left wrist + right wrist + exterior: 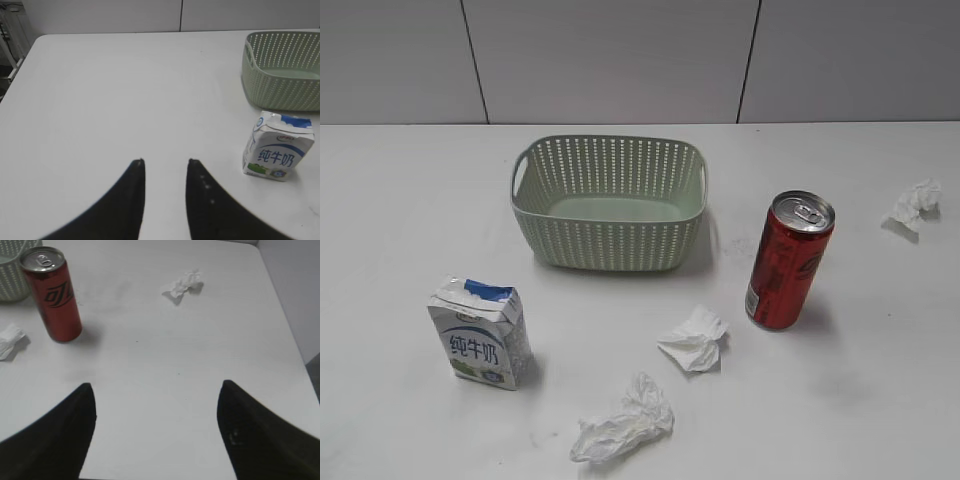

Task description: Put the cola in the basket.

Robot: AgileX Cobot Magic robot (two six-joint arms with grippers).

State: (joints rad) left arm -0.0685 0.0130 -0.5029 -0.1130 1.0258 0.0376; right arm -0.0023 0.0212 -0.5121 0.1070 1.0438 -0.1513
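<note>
cola: upright on the white table, to the right of the basket, apart from it | basket: nothing visible inside | milk carton: front left | crumpled tissues: near the can | right gripper: fingers wide apart, holding nothing | left gripper: fingers slightly apart, holding nothing

Glossy metal cola, matt perforated plastic basket

Left end effector hangs with fingers narrowly parted, right end effector spread wide
</note>
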